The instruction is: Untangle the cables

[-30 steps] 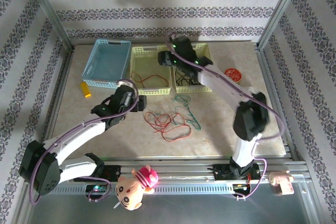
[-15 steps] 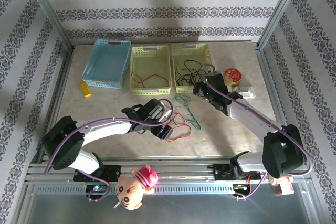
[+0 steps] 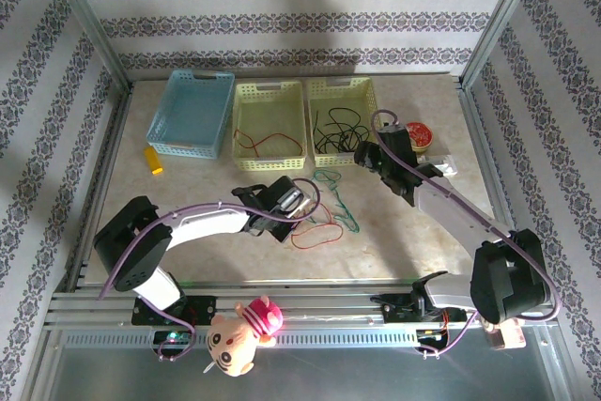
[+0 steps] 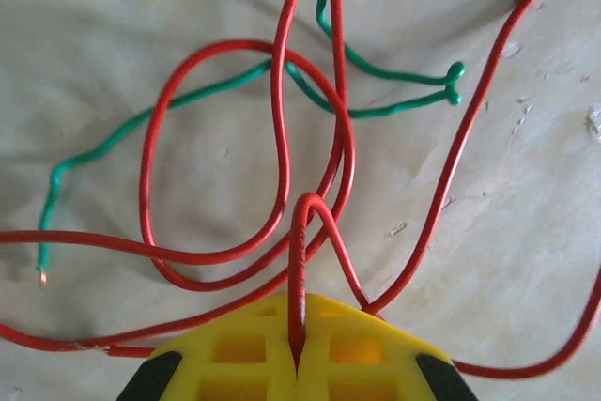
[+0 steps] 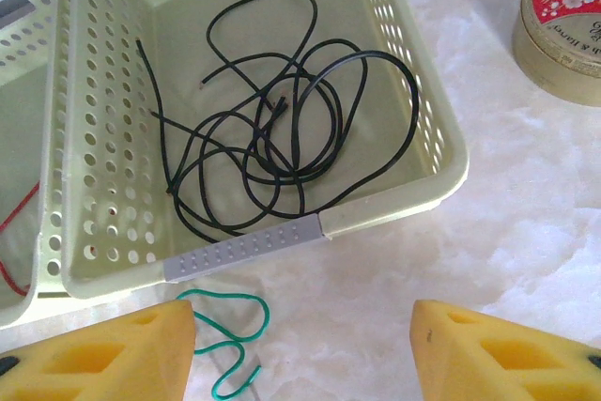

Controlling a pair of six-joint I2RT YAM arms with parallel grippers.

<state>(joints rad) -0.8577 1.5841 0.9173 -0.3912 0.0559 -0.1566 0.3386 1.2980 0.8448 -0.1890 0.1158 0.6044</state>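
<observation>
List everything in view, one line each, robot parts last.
blue basket: one, blue, far left of the table
yellow baskets: two, pale yellow, side by side to the right of the blue one
black cables: looped bundle, black, in the right yellow basket
basket red cable: one, red, in the middle basket
red cables: tangled, count unclear, red, on the table centre
green cable: green, woven through the red loops
round tin: one, red lid, right of the baskets
block: one, orange-yellow, table left
plush toys: two, pink and cream, near rail
left hand: shut on the red cables
right hand: open, near the black cables' basket
</observation>
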